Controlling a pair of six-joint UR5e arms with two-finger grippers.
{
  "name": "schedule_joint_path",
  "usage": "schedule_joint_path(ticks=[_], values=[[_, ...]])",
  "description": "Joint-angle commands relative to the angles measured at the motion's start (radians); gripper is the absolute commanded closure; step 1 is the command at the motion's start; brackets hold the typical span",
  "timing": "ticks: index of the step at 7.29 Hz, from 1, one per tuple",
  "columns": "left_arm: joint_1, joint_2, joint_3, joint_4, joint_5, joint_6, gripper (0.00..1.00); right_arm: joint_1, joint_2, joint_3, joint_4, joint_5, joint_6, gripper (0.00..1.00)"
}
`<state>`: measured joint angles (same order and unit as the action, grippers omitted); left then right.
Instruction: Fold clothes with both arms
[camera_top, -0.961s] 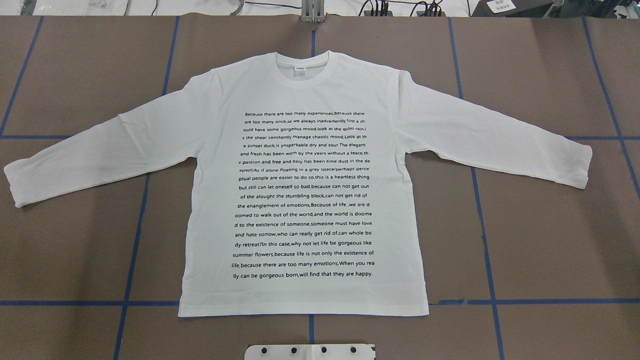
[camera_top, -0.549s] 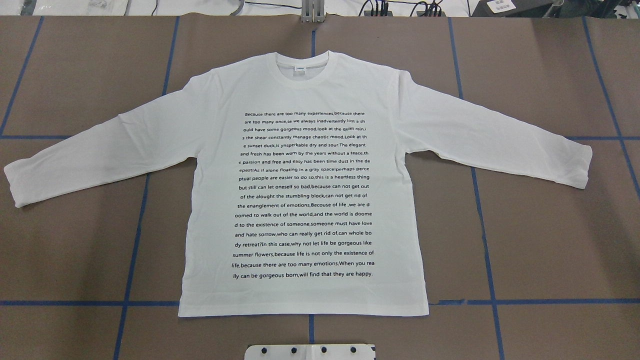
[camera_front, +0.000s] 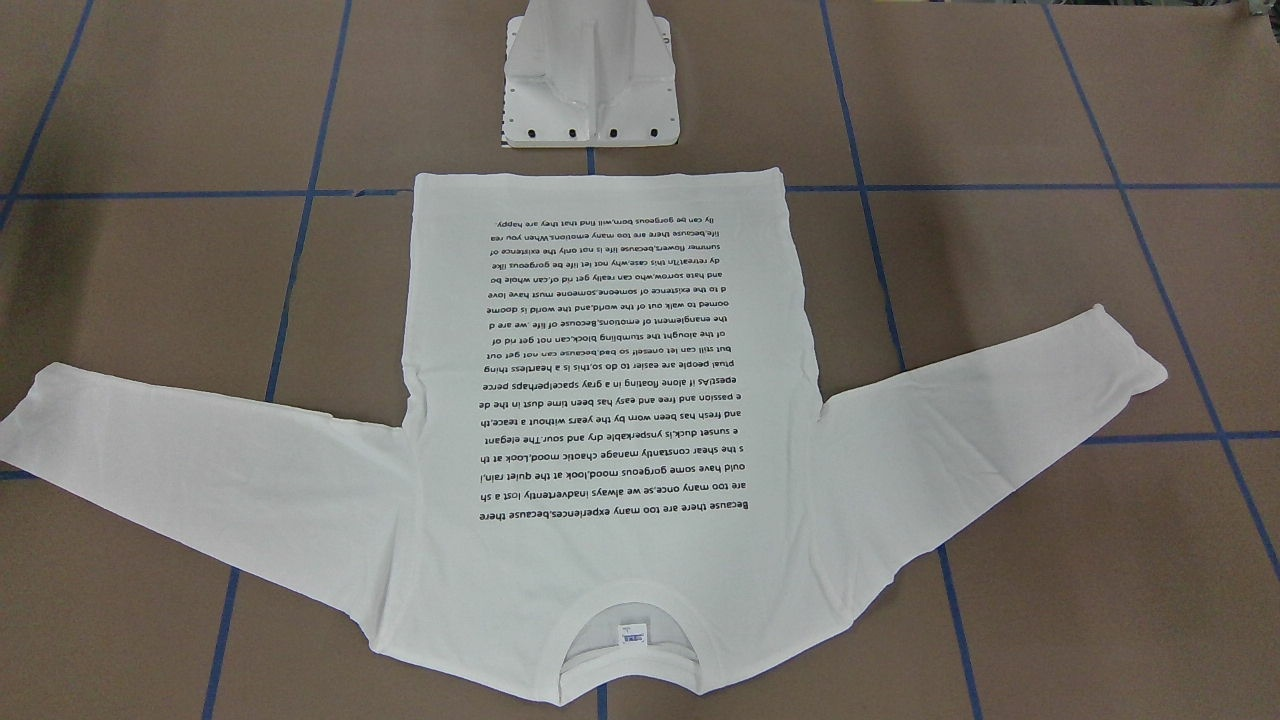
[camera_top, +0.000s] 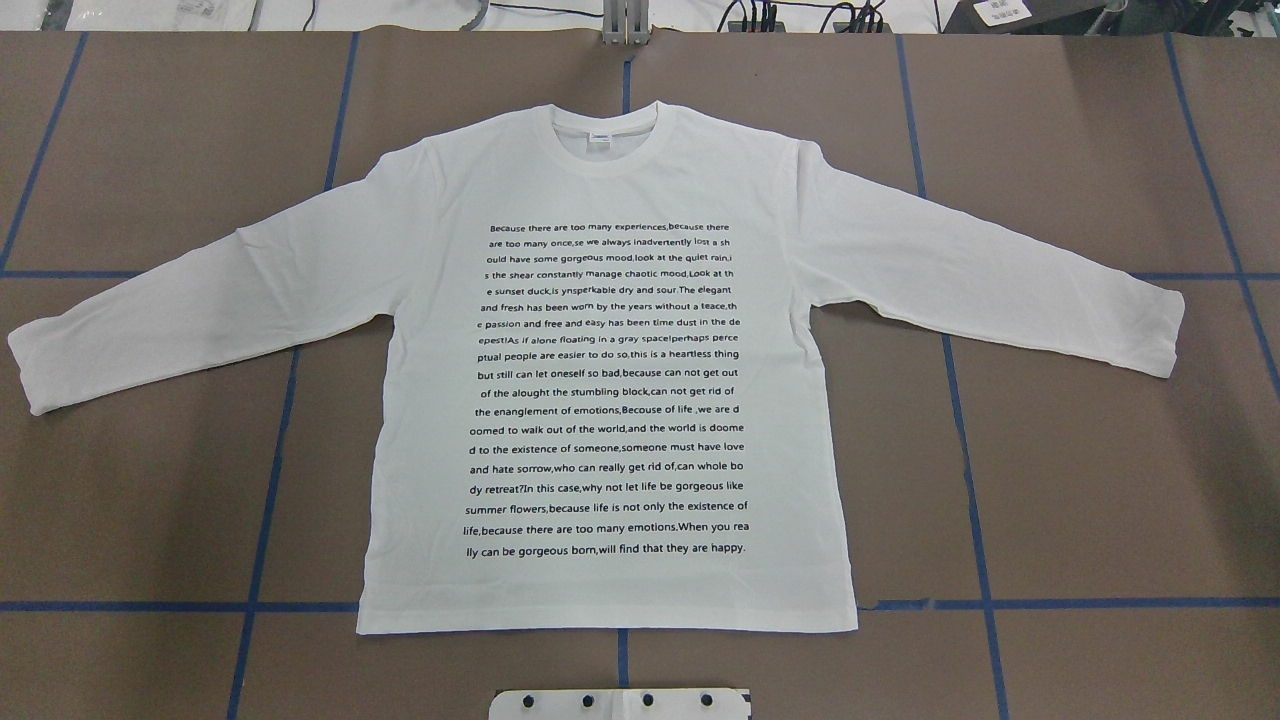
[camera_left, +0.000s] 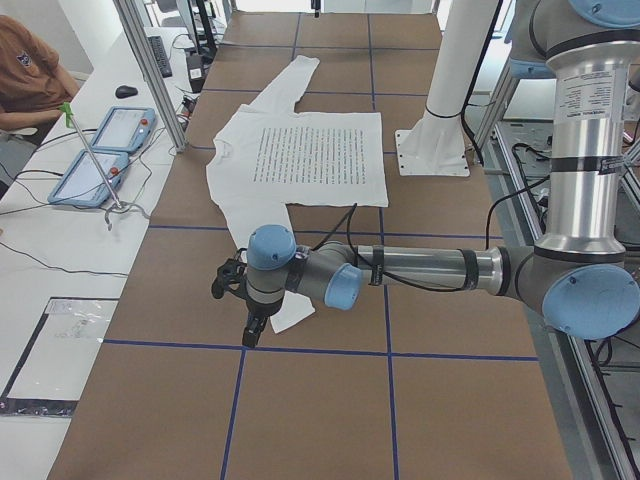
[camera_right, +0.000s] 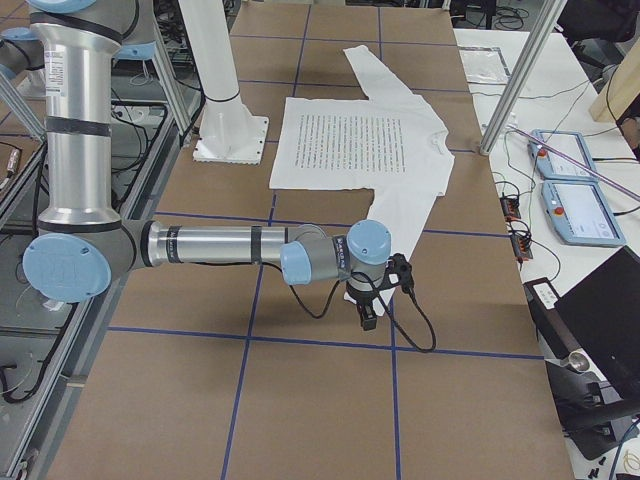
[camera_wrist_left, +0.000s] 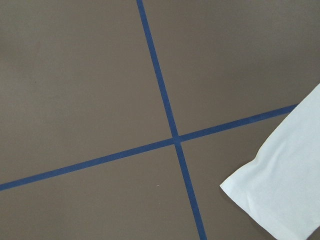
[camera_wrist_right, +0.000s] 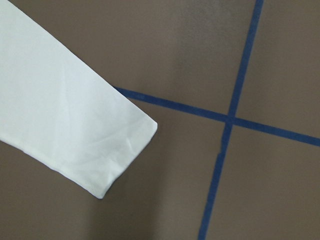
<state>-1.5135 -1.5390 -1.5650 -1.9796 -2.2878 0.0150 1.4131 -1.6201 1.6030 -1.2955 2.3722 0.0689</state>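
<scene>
White shirt (camera_top: 420, 420) flat, print up, on brown table (camera_top: 1100, 480); hem edge just short of base (camera_front: 590, 100), sleeves spread. Left gripper (camera_left: 249, 333) hangs by left cuff (camera_wrist_left: 280, 195), right gripper (camera_right: 368, 318) by right cuff (camera_wrist_right: 75, 130). Can't tell how wide either is open. Table runs on past both cuff edges.

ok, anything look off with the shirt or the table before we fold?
Nothing stands out. The T-shirt lies flat and print-up on the table, both sleeves spread out, no folds or stains visible. The left gripper and right gripper each hang near a cuff; their jaws' state can't be told.
</scene>
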Motion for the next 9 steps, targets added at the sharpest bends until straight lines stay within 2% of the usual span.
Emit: schedule_joint_path(ticks=[1,2,5,7,8,9], values=[[0.003,-0.016,0.048,-0.12,0.002,-0.004,0.0,-0.174,0.023,-0.116,0.308,-0.097,0.369,0.0],[0.007,-0.033,0.054,-0.113,0.008,-0.007,0.0,-0.231,0.061,-0.167,0.333,-0.154,0.379,0.0],[0.012,-0.056,0.065,-0.127,0.001,-0.003,0.0,-0.25,0.155,-0.314,0.334,-0.151,0.371,0.0],[0.012,-0.059,0.063,-0.128,0.001,0.005,0.0,-0.252,0.157,-0.327,0.332,-0.142,0.374,0.02],[0.012,-0.059,0.062,-0.128,-0.001,0.008,0.0,-0.252,0.157,-0.324,0.332,-0.121,0.376,0.09],[0.012,-0.059,0.062,-0.128,-0.001,0.01,0.0,-0.252,0.157,-0.324,0.331,-0.11,0.379,0.36]])
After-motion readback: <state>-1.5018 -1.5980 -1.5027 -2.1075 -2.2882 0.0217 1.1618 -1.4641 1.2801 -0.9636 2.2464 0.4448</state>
